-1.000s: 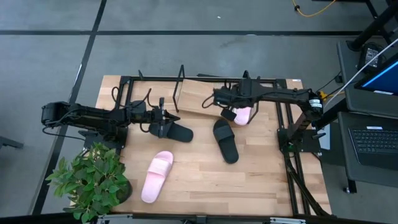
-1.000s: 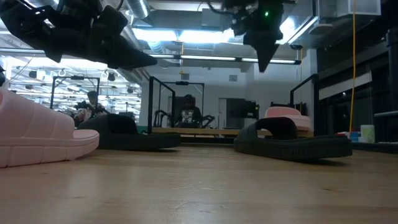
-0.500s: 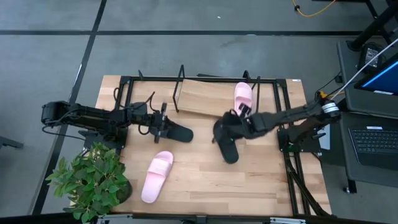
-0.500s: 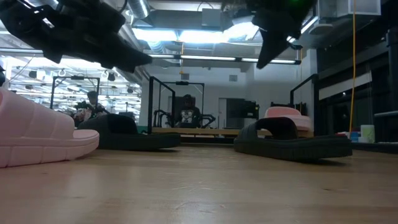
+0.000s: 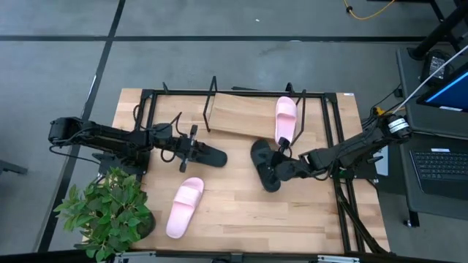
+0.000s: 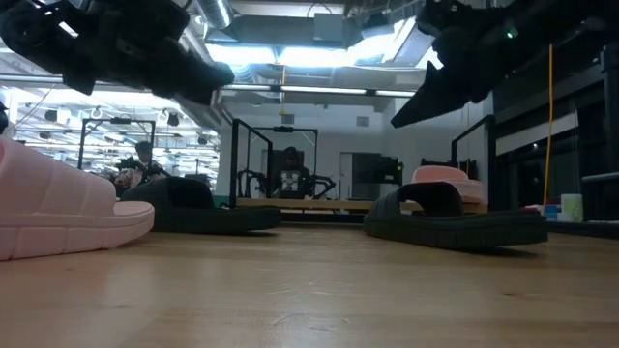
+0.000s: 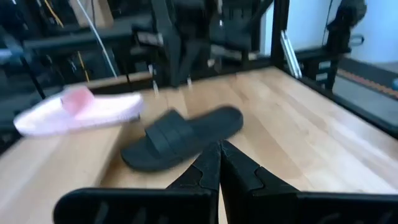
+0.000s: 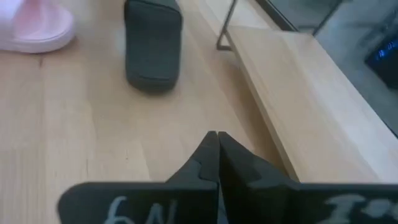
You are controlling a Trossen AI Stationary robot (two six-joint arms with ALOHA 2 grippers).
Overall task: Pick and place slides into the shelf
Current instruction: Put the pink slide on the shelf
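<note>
- Four slides in view: two pink, two black; one pink slide (image 5: 286, 119) already lies on the shelf (image 5: 241, 115), at its right end, the other three on the table (image 5: 307, 212)
- Right gripper (image 5: 275, 167), jaws pressed together and holding nothing, hangs over the near end of a black slide (image 5: 264, 165); the other black slide lies well beyond its tips
- Left gripper (image 5: 194, 146), jaws likewise together and empty, hovers above the second black slide (image 5: 207, 154), which stretches out ahead of the fingertips
- Second pink slide (image 5: 183, 207) lies on the tabletop, nearer the front edge and well apart from both pairs of jaws
- One shelf, a tilted wooden board in a black wire frame, stands at the table's far side, beyond both grippers
- One potted plant (image 5: 108, 213) sits at the front left corner, in front of the left arm
</note>
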